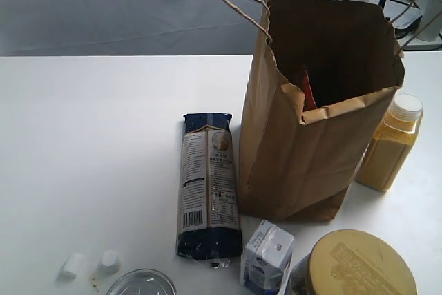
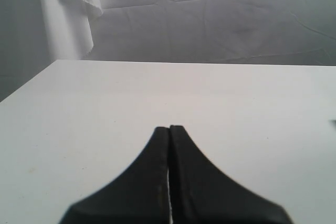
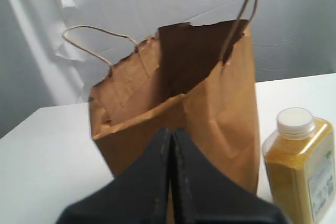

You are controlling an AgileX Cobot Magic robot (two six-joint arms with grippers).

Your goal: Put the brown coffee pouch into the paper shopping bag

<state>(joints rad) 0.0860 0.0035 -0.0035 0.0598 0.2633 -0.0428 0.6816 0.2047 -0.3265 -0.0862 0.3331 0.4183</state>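
Presently both my jaws are pressed fully shut with nothing between them. The left gripper [image 2: 169,128] points out over bare white table [image 2: 79,108], and the right gripper [image 3: 171,130] points toward the paper shopping bag [image 3: 220,114] from well back, not touching it. That bag stands upright with its ragged mouth gaping. Down inside, just behind the folded front rim, shows a sliver of orange-red that I take for the label of the brown coffee pouch [image 1: 308,93]. The rest of it is hidden, so I judge it is already in the bag. Should I need to shift it, I expect it to be light, crinkly and soft, giving under my pads, so I would nip it gently at the pinched top and not across the belly. The bag is thin paper, likely easy to tip or crumple if I knock its rim. Around it, nearest the exterior camera, are a jar with a yellow lid [image 1: 359,267] and a small white-and-blue carton [image 1: 268,257], both below the mouth and not blocking it. A long dark-blue noodle packet [image 1: 208,195] lies flat near the bag's foot. A yellow bottle [image 3: 296,166] stands just beside the bag on my right, close enough to topple on a wide swing. Farthest back, the cord handles [image 1: 238,5] loop up where a fingertip could snag.
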